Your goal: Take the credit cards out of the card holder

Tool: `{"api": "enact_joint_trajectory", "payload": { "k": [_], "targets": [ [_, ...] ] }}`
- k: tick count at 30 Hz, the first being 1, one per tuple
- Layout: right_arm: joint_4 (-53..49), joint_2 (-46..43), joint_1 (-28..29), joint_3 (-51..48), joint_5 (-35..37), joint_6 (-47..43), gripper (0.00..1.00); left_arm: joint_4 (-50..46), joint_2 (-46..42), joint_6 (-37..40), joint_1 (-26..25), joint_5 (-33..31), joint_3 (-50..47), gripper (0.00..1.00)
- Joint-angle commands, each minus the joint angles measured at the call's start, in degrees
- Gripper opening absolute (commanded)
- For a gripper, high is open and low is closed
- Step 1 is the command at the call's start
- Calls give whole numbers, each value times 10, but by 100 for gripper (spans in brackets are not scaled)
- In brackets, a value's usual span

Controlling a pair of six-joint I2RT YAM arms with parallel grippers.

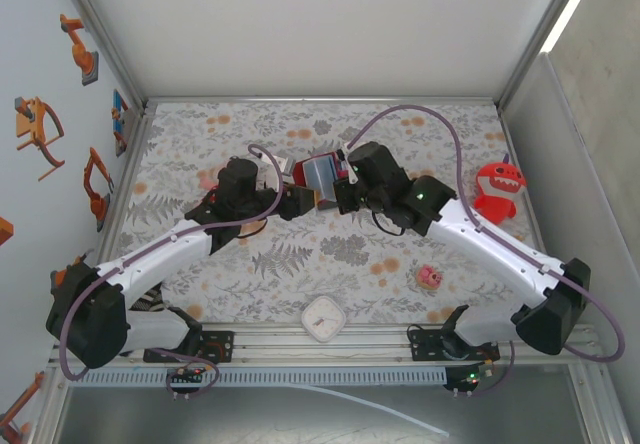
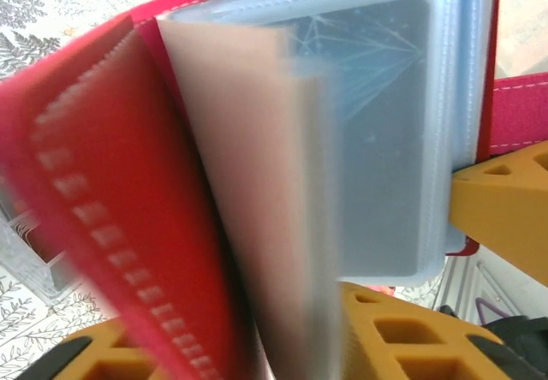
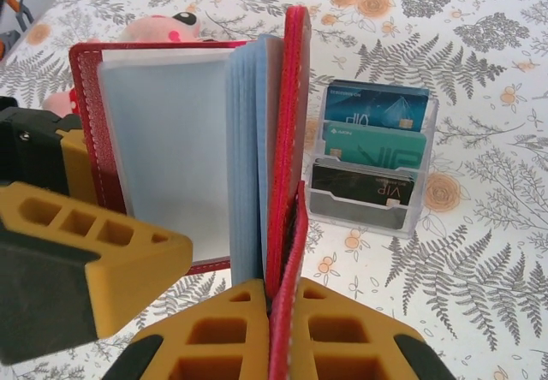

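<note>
The red card holder (image 1: 318, 172) stands open and upright above the mat's middle, between both grippers. My right gripper (image 3: 282, 299) is shut on its right cover and snap tab from below. Blue-grey sleeves (image 3: 248, 157) fan out beside that cover. My left gripper (image 2: 257, 346) has its yellow fingers (image 2: 402, 337) on either side of the left red cover (image 2: 103, 209) and one sleeve page, closing on them; that view is blurred. A blue-grey credit card (image 2: 377, 140) seems to show through a clear sleeve. From above, the left gripper (image 1: 303, 202) faces the right gripper (image 1: 338, 192) across the holder.
A clear plastic box (image 3: 372, 153) with teal, blue and black cards stands on the mat behind and left of the holder. A pink plush (image 3: 163, 25) lies left of the holder. A red shark toy (image 1: 497, 189), a small pink toy (image 1: 430, 277) and a white clock (image 1: 324, 318) sit nearby.
</note>
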Motion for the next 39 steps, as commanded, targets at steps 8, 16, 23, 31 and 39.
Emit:
{"api": "enact_joint_trajectory", "payload": {
  "k": [8,16,23,31,39],
  "targets": [
    [103,-24,3,-31,-103,11,0,-7,4,6,-4,3,11,22],
    [109,-40,-11,-49,-85,21,0,-1,-12,19,-4,7,4,6],
    [112,-59,-23,-69,-69,26,1,10,-38,26,-4,29,-2,3],
    [143,-77,-41,-97,-98,30,15,34,-44,12,-4,69,-4,0],
    [188,-103,-69,-135,-155,38,0,44,-42,4,-4,100,-4,0]
  ]
}}
